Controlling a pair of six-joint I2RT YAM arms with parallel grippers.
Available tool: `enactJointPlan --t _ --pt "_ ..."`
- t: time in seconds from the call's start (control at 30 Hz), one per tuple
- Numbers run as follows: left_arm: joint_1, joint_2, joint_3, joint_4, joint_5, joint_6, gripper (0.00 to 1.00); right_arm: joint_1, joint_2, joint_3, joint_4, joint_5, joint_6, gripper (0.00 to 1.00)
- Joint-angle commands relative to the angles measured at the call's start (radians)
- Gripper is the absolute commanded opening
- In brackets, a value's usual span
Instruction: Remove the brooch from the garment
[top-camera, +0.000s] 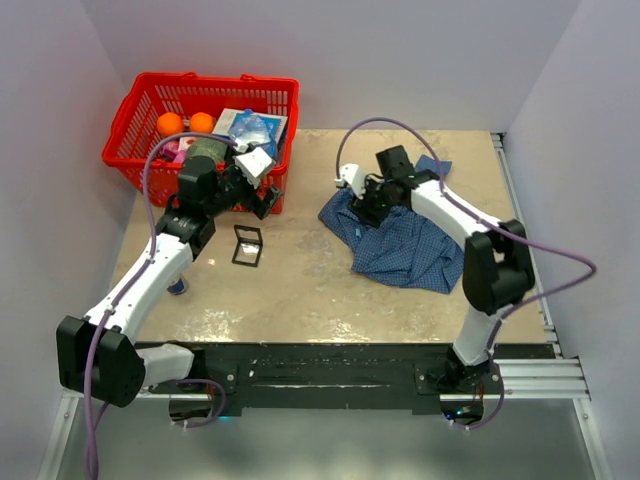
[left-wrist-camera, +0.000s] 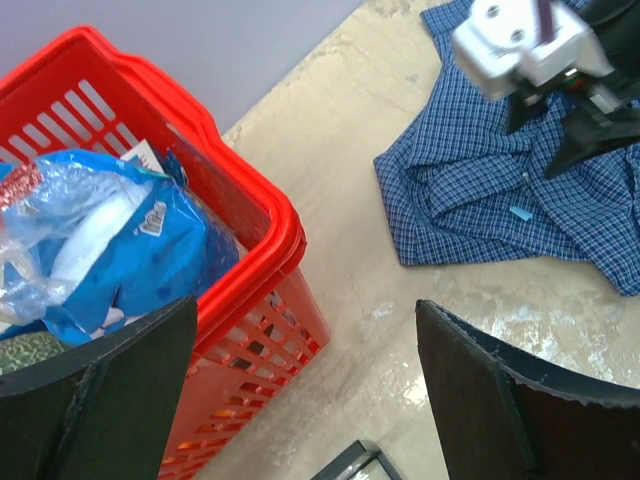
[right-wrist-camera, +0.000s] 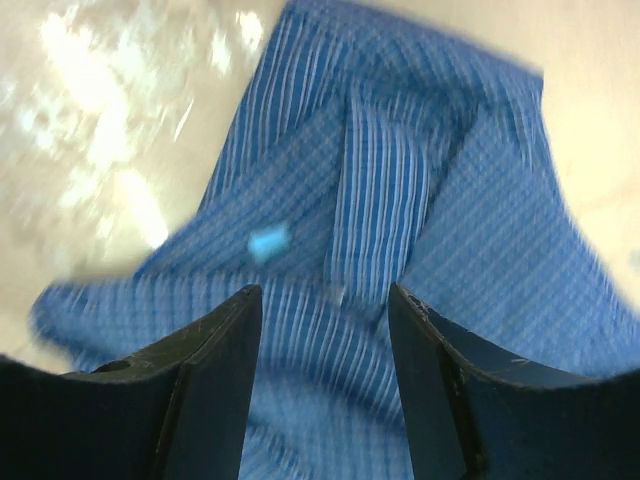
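I can read no writing anywhere. The blue plastic bag (left-wrist-camera: 130, 240) in the red basket (left-wrist-camera: 250, 190) carries a small white printed patch, but its letters are too small for me to read. A small light-blue tag (right-wrist-camera: 268, 241) lies on the garment (top-camera: 405, 245), and I can see no lettering on it either.

My left jaws are spread wide and hold nothing. They hang over the near corner of the basket, with its red rim and a strip of bare table (top-camera: 300, 290) showing in the gap between them. Two oranges (top-camera: 170, 123) sit at the far end of the basket. A small dark square frame (top-camera: 247, 246) lies flat on the table just in front of the basket.

My right jaws stand partly open, narrower than the left, and grip nothing. They point down over the garment's upper left part, with the button strip and the folds beside the tag filling the gap. The wrist view is blurred, so I cannot tell whether the tips touch the cloth.

The garment lies crumpled on the right half of the table, well apart from the basket. I cannot make out the brooch in any view.
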Motion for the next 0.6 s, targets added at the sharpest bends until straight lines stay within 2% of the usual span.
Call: enactJointPlan --t 0.0,0.17,0.27,0.57 --pt "-0.001 -0.046 0.027 -0.048 -0.054 0.003 0.94 0.060 0.128 0.159 0.087 0.024 -0.062 0.56" --pt "0.001 -0.067 0.019 -0.063 -0.110 0.030 0.94 0.087 0.322 0.308 0.057 0.079 -0.095 0.58" --pt "0.004 -0.075 0.019 -0.062 -0.129 0.040 0.95 0.090 0.383 0.377 0.040 0.137 -0.117 0.57" --pt "0.011 -0.063 0.029 -0.046 -0.127 0.065 0.95 0.091 0.386 0.344 0.000 0.187 -0.128 0.52"
